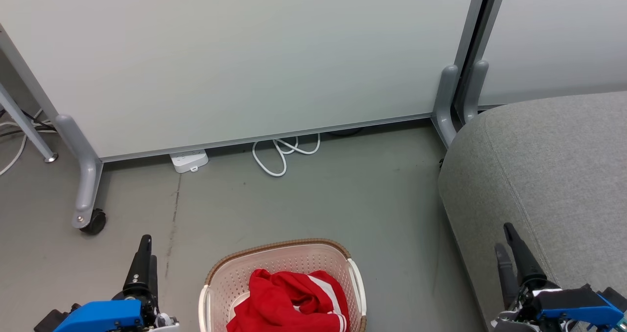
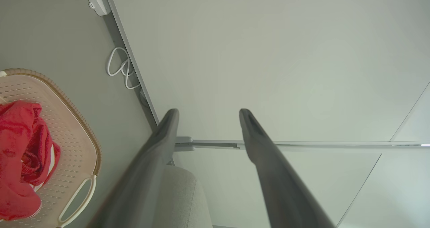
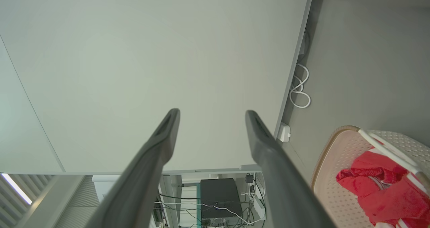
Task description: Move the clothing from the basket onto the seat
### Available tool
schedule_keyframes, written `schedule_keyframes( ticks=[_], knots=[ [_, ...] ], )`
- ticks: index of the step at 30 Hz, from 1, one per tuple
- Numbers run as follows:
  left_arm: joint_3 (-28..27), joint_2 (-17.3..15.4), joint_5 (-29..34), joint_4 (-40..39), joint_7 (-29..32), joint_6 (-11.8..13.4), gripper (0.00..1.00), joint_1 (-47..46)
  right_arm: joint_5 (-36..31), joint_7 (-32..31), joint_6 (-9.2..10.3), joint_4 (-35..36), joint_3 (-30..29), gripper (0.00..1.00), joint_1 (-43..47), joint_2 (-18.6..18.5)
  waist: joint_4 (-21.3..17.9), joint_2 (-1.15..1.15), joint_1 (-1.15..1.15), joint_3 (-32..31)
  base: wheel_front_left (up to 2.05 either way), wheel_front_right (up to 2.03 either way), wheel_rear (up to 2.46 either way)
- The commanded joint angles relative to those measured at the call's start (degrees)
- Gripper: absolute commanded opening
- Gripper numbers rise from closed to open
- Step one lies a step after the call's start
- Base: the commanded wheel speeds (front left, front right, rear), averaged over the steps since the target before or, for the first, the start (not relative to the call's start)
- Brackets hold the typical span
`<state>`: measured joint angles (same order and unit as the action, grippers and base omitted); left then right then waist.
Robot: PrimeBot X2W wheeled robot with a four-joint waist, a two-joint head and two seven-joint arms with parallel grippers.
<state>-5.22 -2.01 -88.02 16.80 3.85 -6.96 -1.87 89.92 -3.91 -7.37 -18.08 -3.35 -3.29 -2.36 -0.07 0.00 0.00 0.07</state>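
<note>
The red clothing (image 1: 289, 300) is lying bunched inside the cream perforated laundry basket (image 1: 279, 244), which is sitting on the grey floor (image 1: 343, 200) at 6 o'clock in the head view. White stripes are showing along the fabric's lower right folds. The grey upholstered seat (image 1: 553, 165) is filling the 3 to 4 o'clock area, well apart from the basket, with a strip of floor running between them.

The left end effector (image 1: 148, 249) is hovering at 7 o'clock, to the left of the basket, with its fingers pointing toward 12. In the left wrist view its two dark fingers are standing spread wide, gripping nothing. The right end effector (image 1: 503, 238) is hanging at 5 o'clock, showing against the seat's near edge. Its fingers are spread just as wide and are pinching nothing.

Beyond the basket, toward 12 o'clock, a pale partition panel (image 1: 245, 53) is standing on grey legs, one of them ending in a black caster (image 1: 94, 222) at 9 o'clock. Under its lower edge a white power strip (image 1: 189, 160) is lying at 11 o'clock from the basket, and a looped white cable (image 1: 281, 155) is resting just beside it at 12.
</note>
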Motion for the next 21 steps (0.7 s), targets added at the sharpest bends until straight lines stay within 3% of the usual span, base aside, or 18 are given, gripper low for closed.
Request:
schedule_keyframes(
  ticks=[1,21],
  knots=[
    [0.29,-0.45,2.87,-1.44,-0.77,0.68,1.00,-1.20,-2.43,0.79,-0.03,0.44,0.55,1.00,-2.03,-0.24,-0.01,0.00,0.00,-0.02,0.00,0.00,0.00],
    [4.03,-1.18,29.72,-3.23,-5.85,2.76,1.00,-0.17,-31.24,5.87,-0.07,-0.63,3.07,1.00,-3.39,-0.35,-0.07,0.00,0.00,-0.21,0.00,0.00,0.00]
  ],
)
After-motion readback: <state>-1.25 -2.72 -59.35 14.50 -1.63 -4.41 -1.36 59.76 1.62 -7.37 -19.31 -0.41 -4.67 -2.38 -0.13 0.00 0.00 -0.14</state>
